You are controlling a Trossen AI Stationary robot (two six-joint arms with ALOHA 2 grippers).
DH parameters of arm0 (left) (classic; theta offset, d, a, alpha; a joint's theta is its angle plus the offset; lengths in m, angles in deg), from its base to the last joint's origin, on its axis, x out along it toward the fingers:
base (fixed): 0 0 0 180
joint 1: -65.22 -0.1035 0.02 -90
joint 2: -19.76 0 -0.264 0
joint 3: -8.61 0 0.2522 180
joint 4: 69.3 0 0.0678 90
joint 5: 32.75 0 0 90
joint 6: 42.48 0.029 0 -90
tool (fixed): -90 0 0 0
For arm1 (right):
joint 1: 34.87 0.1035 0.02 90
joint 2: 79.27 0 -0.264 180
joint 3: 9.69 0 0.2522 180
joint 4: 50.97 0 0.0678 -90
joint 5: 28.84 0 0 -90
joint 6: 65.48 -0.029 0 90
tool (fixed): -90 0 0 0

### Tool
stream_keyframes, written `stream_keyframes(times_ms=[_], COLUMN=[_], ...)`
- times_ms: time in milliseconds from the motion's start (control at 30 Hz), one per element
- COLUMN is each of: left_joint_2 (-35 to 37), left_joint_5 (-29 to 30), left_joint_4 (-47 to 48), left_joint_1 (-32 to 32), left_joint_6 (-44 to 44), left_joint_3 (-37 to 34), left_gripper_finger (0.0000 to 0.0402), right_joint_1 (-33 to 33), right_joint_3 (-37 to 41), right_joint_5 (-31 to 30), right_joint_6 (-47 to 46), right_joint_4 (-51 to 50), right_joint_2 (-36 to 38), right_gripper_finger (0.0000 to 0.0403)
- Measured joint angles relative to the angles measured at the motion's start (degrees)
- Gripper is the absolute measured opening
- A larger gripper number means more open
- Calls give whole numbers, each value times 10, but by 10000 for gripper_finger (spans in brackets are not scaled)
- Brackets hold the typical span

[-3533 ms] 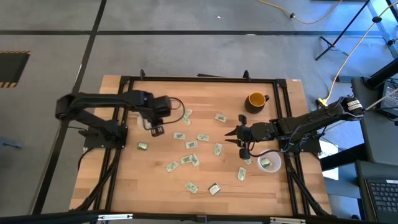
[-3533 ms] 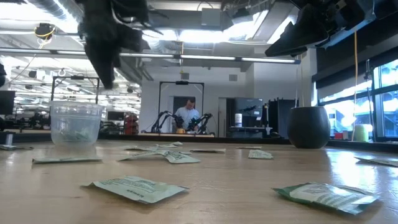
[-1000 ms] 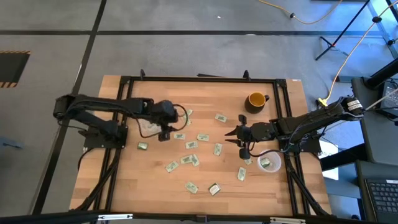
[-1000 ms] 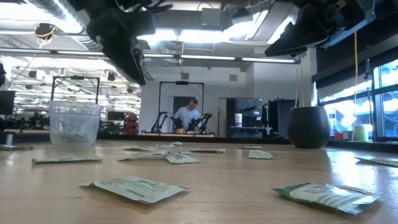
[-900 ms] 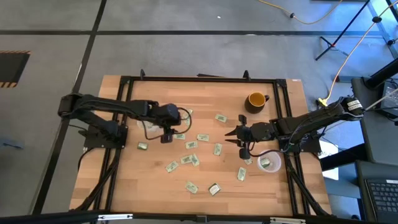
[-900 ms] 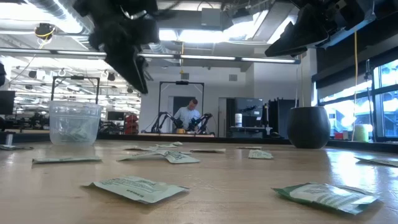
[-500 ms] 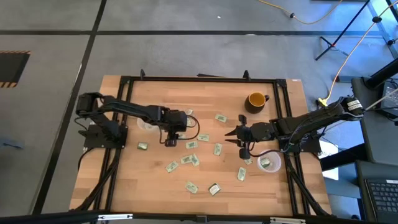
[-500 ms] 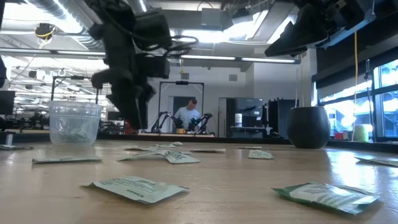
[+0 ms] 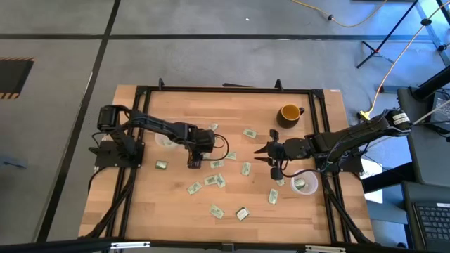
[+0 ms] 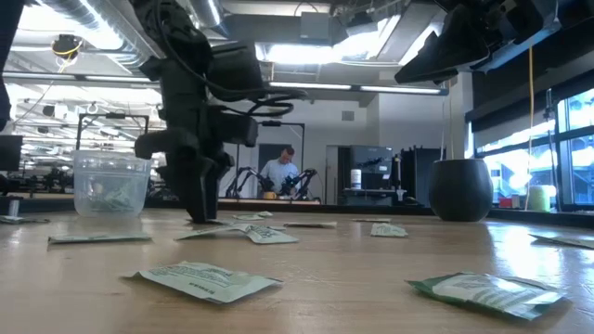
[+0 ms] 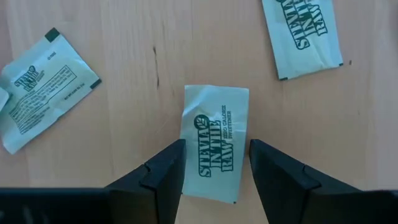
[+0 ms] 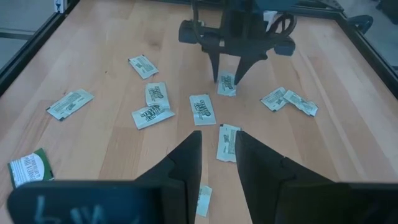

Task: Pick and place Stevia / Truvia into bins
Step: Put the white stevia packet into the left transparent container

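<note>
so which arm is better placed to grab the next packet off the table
Left. Its end effector is down at the table with open fingers straddling a packet. The right end effector hangs above the table mid-right, open, with nothing between its fingers, so it would likely need to descend first.

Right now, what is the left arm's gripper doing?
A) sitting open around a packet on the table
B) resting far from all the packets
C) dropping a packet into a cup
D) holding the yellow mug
A: the left gripper is down at the table with open jaws, one on each side of a Stevia packet lying flat.
</note>
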Motion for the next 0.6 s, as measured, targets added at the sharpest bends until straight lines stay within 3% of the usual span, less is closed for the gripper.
stream_keyframes(times_ms=[233, 600], left_joint_2=[-10, -12], left_joint_5=[3, 3], left_joint_4=[6, 6], left_joint_1=[0, 0], left_joint_6=[0, 0], left_joint_3=[0, -1], left_gripper_finger=[166, 114], right_joint_1=[0, 0], right_joint_3=[0, 0], right_joint_5=[0, 0], right_joint_6=[0, 0], right_joint_4=[0, 0], right_joint_2=[0, 0], right_gripper_finger=[101, 101])
